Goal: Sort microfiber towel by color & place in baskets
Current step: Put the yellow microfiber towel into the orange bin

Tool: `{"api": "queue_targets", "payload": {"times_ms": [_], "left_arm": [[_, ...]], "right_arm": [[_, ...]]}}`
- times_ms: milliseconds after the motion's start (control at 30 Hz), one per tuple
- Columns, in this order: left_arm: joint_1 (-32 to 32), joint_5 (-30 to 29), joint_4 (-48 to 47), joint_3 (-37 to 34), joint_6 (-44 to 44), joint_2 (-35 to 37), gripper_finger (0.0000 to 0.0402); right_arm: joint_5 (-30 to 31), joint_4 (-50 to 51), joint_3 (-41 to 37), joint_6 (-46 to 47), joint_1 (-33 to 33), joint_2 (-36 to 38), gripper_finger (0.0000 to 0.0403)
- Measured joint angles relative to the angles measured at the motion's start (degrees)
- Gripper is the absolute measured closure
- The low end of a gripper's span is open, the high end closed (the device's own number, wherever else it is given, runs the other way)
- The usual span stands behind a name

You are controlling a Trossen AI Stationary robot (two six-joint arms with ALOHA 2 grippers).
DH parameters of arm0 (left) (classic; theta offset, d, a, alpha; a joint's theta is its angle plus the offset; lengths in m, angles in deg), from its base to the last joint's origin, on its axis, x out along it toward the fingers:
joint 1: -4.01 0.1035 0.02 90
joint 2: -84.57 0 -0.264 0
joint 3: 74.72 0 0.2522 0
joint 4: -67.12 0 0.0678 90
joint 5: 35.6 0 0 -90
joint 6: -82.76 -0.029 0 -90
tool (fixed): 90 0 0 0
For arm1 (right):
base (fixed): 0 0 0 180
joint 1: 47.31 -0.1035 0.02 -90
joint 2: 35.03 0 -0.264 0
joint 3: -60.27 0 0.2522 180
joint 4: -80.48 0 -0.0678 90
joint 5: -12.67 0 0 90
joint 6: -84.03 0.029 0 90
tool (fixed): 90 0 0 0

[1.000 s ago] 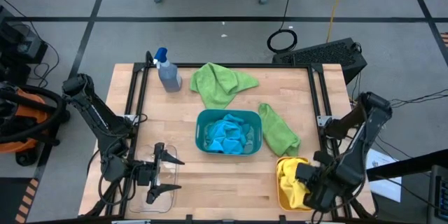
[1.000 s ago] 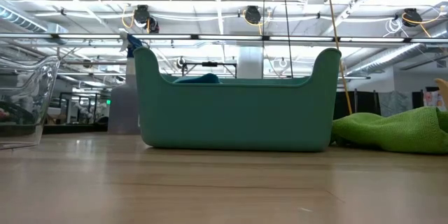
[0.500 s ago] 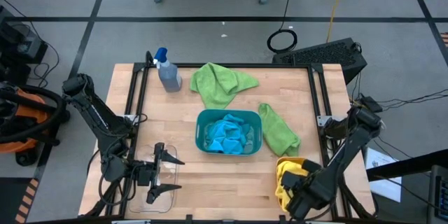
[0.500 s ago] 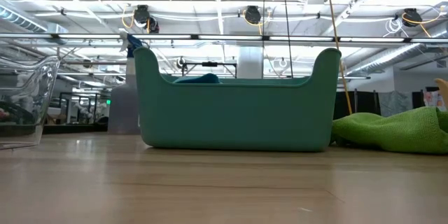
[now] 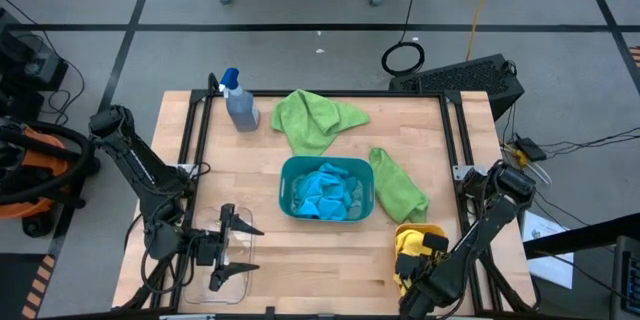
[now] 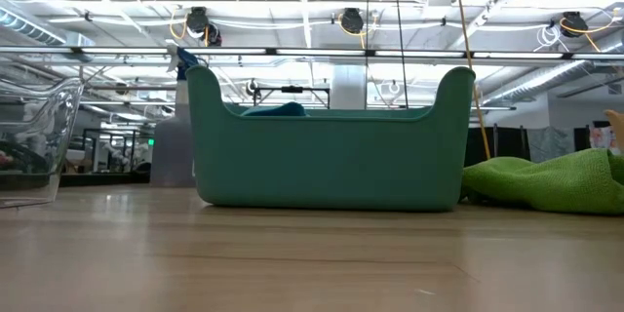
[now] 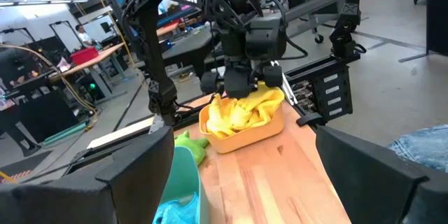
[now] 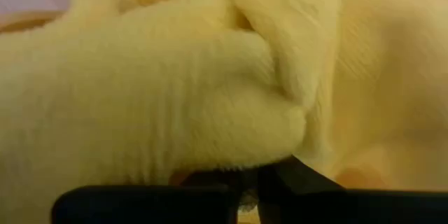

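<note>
The orange basket (image 5: 399,282) stands at the table's near right corner and holds yellow towels (image 5: 404,260). My right gripper (image 5: 418,252) points down into it, shut on yellow cloth. In the left wrist view the same gripper (image 7: 245,87) stands over the yellow heap (image 7: 241,115). The teal basket (image 5: 285,195) at the centre holds blue towels (image 5: 325,192). Two green towels lie flat on the table, one (image 5: 315,118) near the far edge and one (image 5: 398,185) right of the teal basket. My left gripper (image 5: 240,248) is open over the clear basket (image 5: 200,295) at the near left. My right gripper comes from above, pointing down, and its fingers (image 8: 301,175) meet on a bunched fold of yellow towel (image 8: 231,126). The fold bulges out past the fingertips. The towel lies in the orange basket; one layer or several, I cannot tell.
A grey spray bottle (image 5: 240,105) with a blue top stands at the table's far left corner. Bare wood lies between the clear basket and the orange basket along the near edge. Black rails run along the left and right sides.
The right arm has folded down toward the near edge. Its gripper has shifted a little toward the table's left over the orange basket, and the yellow towel has bunched under it. The left arm has kept still.
</note>
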Motion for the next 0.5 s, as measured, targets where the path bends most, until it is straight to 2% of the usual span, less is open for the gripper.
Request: {"api": "queue_targets", "payload": {"times_ms": [333, 500], "left_arm": [[0.0, 0.0, 0.0, 0.0, 0.38, 0.0, 0.0047], [0.0, 0.0, -0.06, 0.0, 0.42, 0.0, 0.0047]], "right_arm": [[2.74, 10.85, 5.97, 9.37, -2.82, 5.46, 0.0265], [5.56, 10.66, 8.02, 9.82, -4.76, 7.0, 0.0233]]}}
